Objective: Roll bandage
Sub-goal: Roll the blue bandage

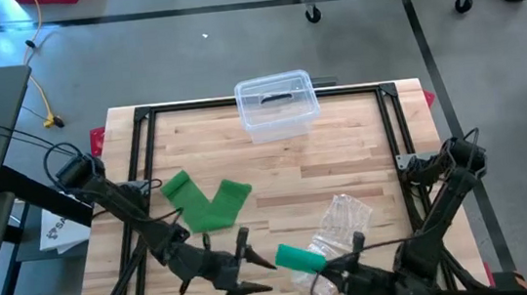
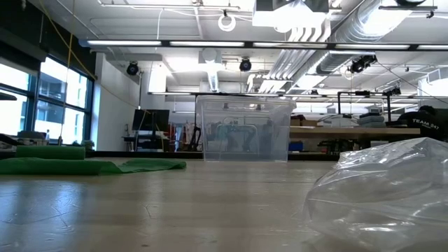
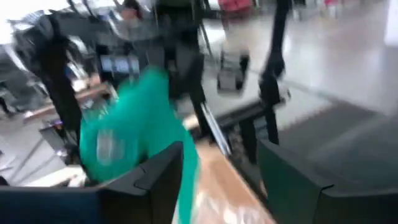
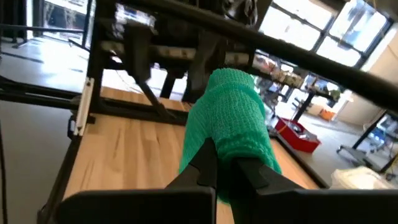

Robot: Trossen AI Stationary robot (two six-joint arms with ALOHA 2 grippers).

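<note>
A rolled green bandage (image 1: 299,257) hangs high over the table's near part, with my right gripper (image 1: 323,264) shut on it. In the right wrist view the roll (image 4: 231,118) sticks out ahead of the fingers. My left gripper (image 1: 248,260) stands open just left of the roll, pointing at it and apart from it. In the left wrist view the roll (image 3: 127,134) shows blurred ahead of one finger (image 3: 158,177). A second green bandage (image 1: 205,201) lies unrolled and bent on the table's left half, also seen in the low view (image 2: 77,166). My right gripper pinches the roll's right end (image 4: 233,152) between its two shut fingers (image 4: 208,163). The fingers come in about level from the table's right and lie along the roll. The roll sticks out ahead of them toward the left gripper, clear of the table.
A clear plastic box (image 1: 277,104) stands at the far middle of the table, seen too in the low view (image 2: 243,129). A crumpled clear plastic bag (image 1: 344,220) lies right of centre, close behind my right gripper. A black frame (image 1: 142,116) borders the table.
</note>
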